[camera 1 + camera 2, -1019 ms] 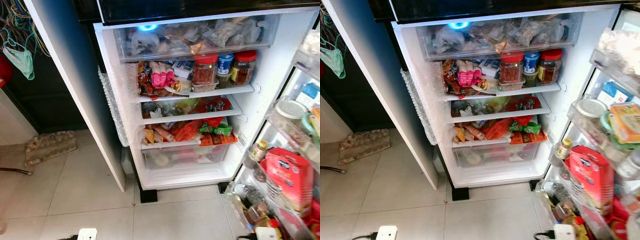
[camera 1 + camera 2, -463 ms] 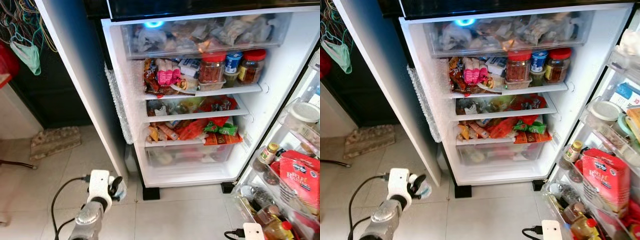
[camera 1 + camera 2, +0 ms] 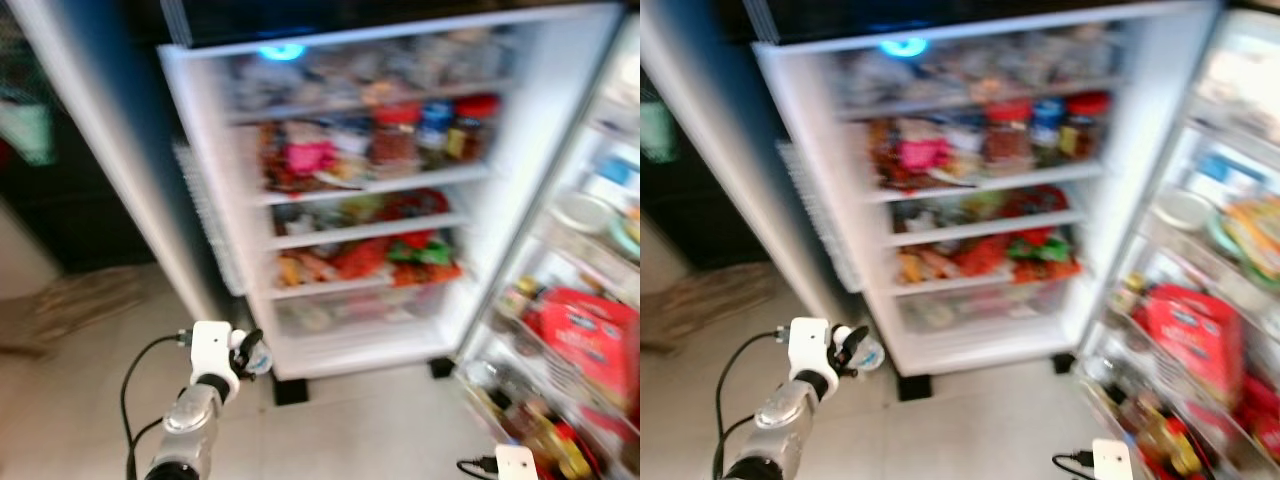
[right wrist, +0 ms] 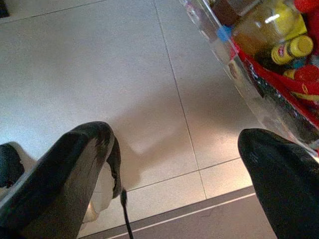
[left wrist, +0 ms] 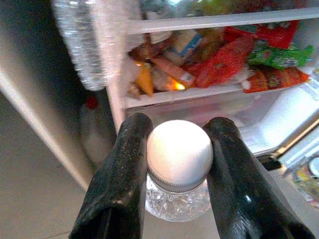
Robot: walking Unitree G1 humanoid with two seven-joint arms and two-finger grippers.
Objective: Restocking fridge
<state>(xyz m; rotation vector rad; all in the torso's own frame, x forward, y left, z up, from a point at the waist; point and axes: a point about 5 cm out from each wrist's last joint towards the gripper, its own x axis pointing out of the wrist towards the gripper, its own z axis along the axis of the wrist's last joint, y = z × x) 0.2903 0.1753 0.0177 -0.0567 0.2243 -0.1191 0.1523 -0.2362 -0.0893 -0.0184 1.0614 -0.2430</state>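
While head views are motion-blurred, left pincer (image 5: 177, 164) is clamped on a small clear bottle (image 5: 178, 191) with white cap (image 5: 179, 153), low in front of the open fridge (image 3: 520, 200), near its bottom-left corner above the floor (image 3: 380, 430). Right pincer (image 4: 174, 169) spread wide over floor tiles beside the door shelves (image 4: 259, 55).

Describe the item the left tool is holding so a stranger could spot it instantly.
Start at the open fridge, then drop to the floor beside its lower left corner, where the left tool is raised. Between its black fingers sits a small clear bottle, the one with a round white cap.
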